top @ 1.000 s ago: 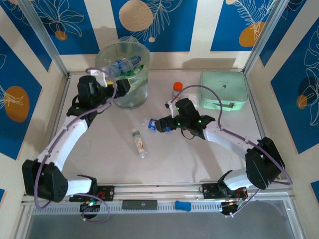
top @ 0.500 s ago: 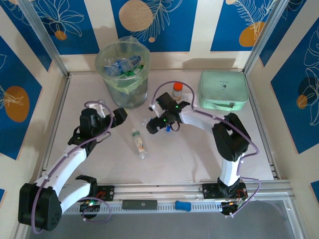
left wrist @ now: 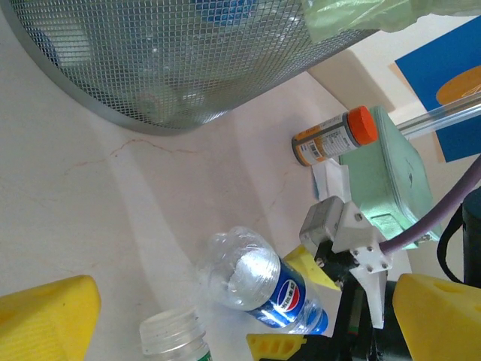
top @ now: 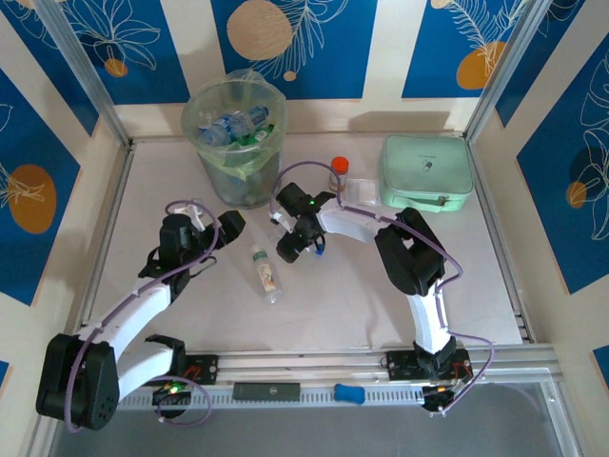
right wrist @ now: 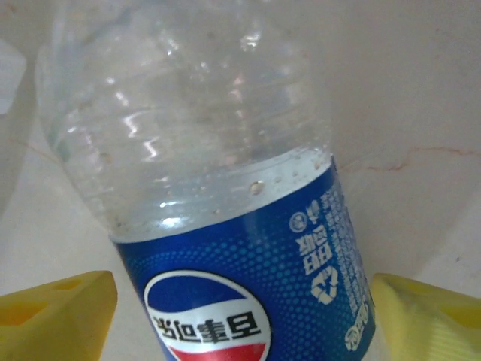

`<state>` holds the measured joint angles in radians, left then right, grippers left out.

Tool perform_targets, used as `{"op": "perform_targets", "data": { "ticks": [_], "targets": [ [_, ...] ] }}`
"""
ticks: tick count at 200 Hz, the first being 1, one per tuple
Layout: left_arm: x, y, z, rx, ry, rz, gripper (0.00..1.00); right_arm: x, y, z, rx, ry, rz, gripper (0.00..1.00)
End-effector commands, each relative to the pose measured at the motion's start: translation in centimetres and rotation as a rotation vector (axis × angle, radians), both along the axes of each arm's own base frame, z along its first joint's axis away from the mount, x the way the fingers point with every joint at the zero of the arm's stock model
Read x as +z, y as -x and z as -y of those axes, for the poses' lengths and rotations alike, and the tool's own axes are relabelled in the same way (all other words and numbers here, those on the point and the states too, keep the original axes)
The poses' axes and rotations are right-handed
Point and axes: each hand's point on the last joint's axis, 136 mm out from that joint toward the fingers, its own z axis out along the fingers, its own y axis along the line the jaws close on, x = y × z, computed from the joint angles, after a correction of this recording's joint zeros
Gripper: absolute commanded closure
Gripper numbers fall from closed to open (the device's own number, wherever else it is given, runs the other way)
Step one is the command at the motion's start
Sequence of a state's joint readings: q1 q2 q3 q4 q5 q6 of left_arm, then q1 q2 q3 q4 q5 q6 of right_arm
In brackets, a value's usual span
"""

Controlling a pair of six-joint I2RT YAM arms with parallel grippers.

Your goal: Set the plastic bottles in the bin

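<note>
Bottle (right wrist: 225,226), blue-labelled, between yellow fingers (right wrist: 56,312) of right claw (right wrist: 244,312); grip uncertain.

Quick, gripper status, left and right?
Left gripper: open, holding nothing.
Right gripper: jaws either side of the blue-label bottle; cannot tell whether they grip it.

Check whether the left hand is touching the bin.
Apart. The left wrist view shows bare table between the left hand's yellow fingers and the bin.
</note>
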<state>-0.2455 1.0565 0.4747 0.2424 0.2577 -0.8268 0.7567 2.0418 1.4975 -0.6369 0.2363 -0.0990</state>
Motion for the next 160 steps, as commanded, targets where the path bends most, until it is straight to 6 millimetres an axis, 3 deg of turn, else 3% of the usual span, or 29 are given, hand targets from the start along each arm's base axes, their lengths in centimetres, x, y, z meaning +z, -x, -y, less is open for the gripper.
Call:
{"op": "perform_targets", "data": {
  "ticks": [1, 40, 118, 139, 160],
  "targets": [
    [0.8, -0.3, 0.8, -0.018, 0.026, 0.028, 0.01, -0.4, 0.9, 0.3, 0.021, 0.022, -0.024, 0.18],
    [1.0, -0.6, 1.6, -0.034, 0.026, 0.032, 0.01, -0.3, 0.8, 0.0, 0.029, 0.014, -0.011, 0.35],
    [1.0, -0.5, 2.0, -0.038, 0.026, 0.028, 0.01, 0.4, 0.7, -0.2, 0.032, -0.012, 0.009, 0.50],
    [1.4, -0.5, 2.3, -0.045, 0.042, 0.032, 0.01, 1.5, 0.6, -0.5, 0.016, -0.068, 0.013, 0.51],
    [1.9, -0.6, 2.9, -0.053, 0.074, 0.036, 0.01, 4.1, 0.4, -0.9, -0.022, -0.201, 0.015, 0.51]
  ]
}}
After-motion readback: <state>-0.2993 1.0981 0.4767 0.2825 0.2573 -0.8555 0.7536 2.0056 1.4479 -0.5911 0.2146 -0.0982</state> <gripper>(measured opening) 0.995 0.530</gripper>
